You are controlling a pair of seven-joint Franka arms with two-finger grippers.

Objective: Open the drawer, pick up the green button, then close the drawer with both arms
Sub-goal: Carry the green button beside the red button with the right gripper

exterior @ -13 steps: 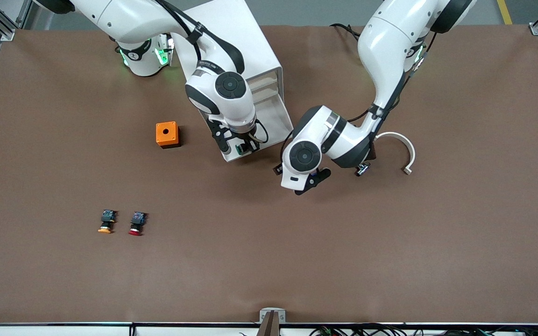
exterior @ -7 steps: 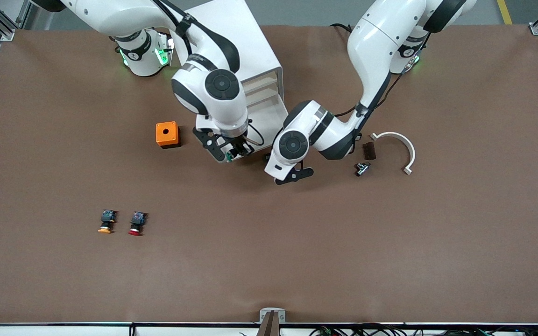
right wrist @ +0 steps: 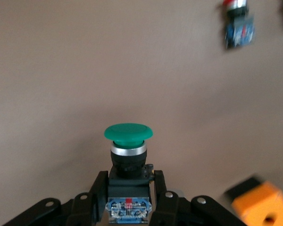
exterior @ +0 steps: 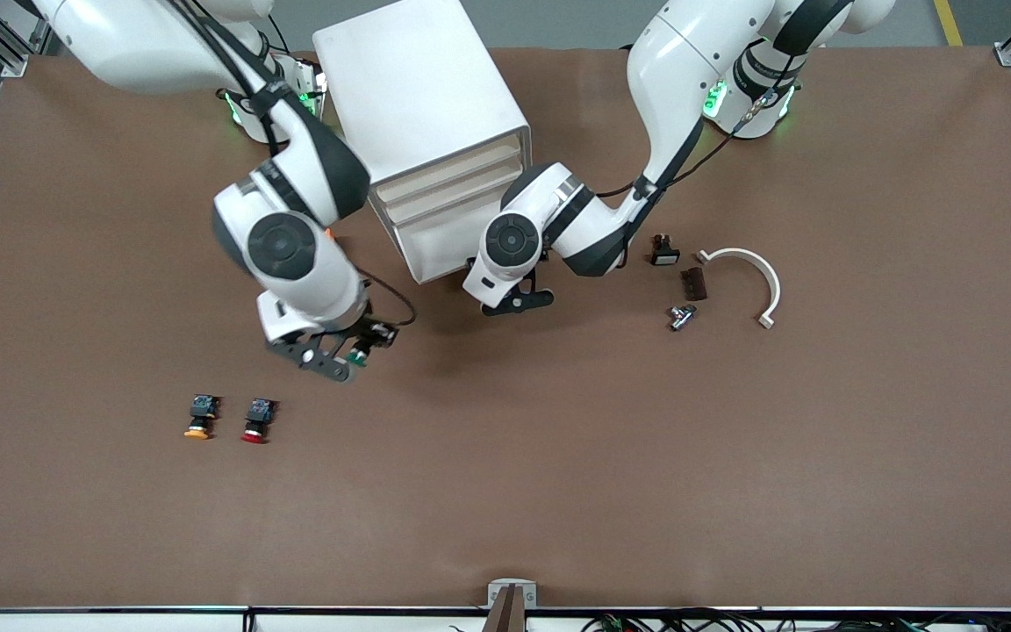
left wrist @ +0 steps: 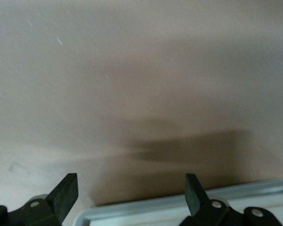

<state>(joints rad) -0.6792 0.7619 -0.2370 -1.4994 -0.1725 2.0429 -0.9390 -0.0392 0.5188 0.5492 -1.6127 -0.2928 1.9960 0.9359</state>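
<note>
My right gripper (exterior: 340, 355) hangs over bare table between the cabinet and the two loose buttons, shut on the green-capped button (exterior: 356, 358). The right wrist view shows the button (right wrist: 128, 141) upright, its black-and-blue body clamped between the fingers (right wrist: 96, 190). My left gripper (exterior: 516, 303) is open at the cabinet's lowest drawer (exterior: 435, 254), by its front corner. In the left wrist view the drawer's pale rim (left wrist: 179, 209) lies between the wide-apart fingertips (left wrist: 68, 188). The white cabinet (exterior: 418, 88) shows cream drawer fronts. I cannot tell how far the lowest drawer stands out.
An orange-capped button (exterior: 197, 418) and a red-capped button (exterior: 256, 421) lie nearer the front camera toward the right arm's end. The orange box (right wrist: 262, 202) is mostly hidden under my right arm. A white arc (exterior: 747, 268) and small parts (exterior: 679, 316) lie toward the left arm's end.
My right gripper carried the green button out of the drawer and off toward the two loose buttons. My left gripper moved in against the drawer front, and the drawer slid back toward the cabinet.
</note>
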